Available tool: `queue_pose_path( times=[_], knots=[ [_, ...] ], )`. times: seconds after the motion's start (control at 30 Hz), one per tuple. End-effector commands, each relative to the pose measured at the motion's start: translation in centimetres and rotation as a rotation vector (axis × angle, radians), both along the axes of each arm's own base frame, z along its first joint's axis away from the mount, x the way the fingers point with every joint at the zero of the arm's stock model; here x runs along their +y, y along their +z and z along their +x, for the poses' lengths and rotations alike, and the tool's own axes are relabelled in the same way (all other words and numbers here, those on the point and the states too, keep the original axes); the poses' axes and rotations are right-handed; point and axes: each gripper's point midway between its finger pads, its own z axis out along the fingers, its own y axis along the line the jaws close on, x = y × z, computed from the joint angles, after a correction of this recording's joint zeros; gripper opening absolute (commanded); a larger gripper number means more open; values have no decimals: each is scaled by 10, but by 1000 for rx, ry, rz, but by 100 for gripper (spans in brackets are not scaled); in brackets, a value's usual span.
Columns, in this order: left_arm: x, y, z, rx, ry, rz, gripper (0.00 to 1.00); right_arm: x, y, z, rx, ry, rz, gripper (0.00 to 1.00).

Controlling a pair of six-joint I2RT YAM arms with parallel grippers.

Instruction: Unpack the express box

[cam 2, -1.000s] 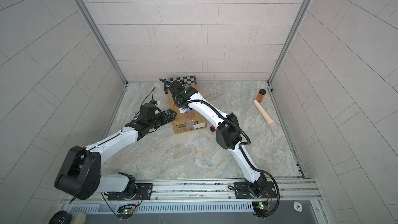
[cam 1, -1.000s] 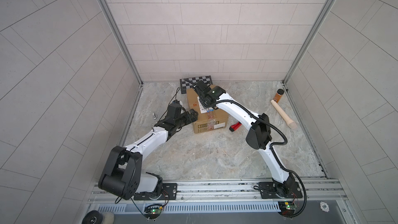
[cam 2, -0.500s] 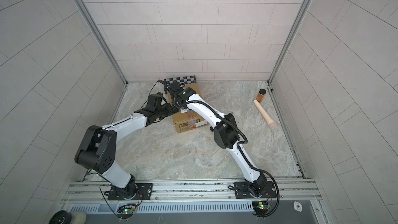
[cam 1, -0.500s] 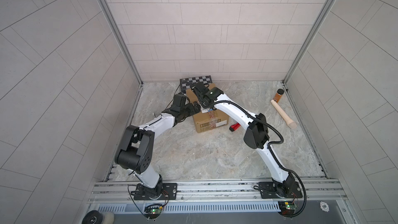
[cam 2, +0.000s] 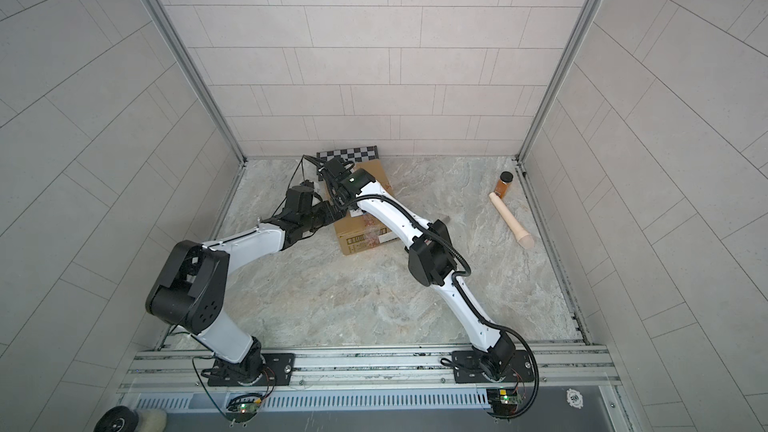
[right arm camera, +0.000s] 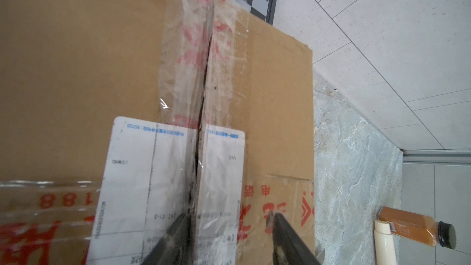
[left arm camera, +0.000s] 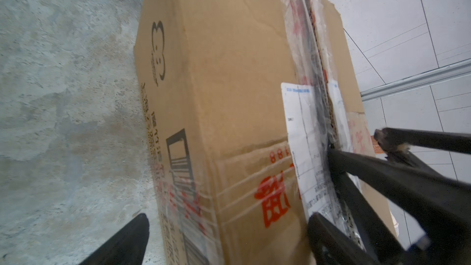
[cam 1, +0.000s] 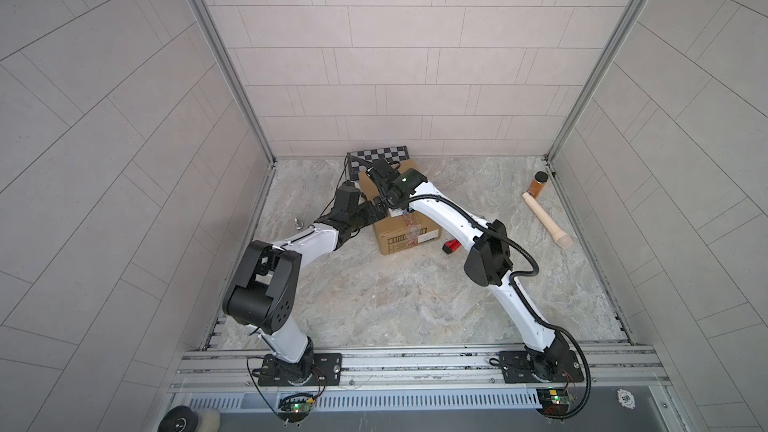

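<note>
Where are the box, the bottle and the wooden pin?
box (cam 1: 401,239): in a top view, on its near side by the barcode.
bottle (cam 1: 537,188): in a top view, on the orange body below the black cap.
wooden pin (cam 1: 545,219): in a top view, mid-shaft.

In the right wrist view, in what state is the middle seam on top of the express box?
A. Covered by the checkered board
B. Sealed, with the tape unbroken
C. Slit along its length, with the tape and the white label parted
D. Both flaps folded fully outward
C: the seam of the express box shows a dark gap, and the white label lies in two halves on either side of it.
</note>
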Motion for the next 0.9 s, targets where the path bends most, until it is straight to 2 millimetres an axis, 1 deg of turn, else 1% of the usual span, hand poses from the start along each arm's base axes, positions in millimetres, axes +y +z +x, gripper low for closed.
queue_pose_path(
  times=[0.0, 0.1, 0.2, 0.27, 0.4, 0.6, 0.87],
  knots=[
    [38, -94, -63, 322, 45, 200, 100, -33, -17, 7, 30, -39, -132, 34],
    [43, -102, -70, 341, 55, 215, 100, -44, 11, 11, -19, -48, -145, 31],
    [46, -107, -76, 355, 60, 225, 100, -55, 32, 14, -47, -60, -138, 27],
    [48, -110, -79, 364, 64, 228, 100, -62, 41, 15, -60, -67, -144, 27],
    [50, -112, -82, 367, 70, 234, 100, -72, 56, 16, -80, -78, -158, 25],
    [53, -113, -84, 373, 76, 243, 100, -82, 76, 15, -109, -89, -162, 25],
    [55, -119, -89, 388, 79, 252, 100, -98, 95, 14, -128, -111, -163, 24]
  ],
)
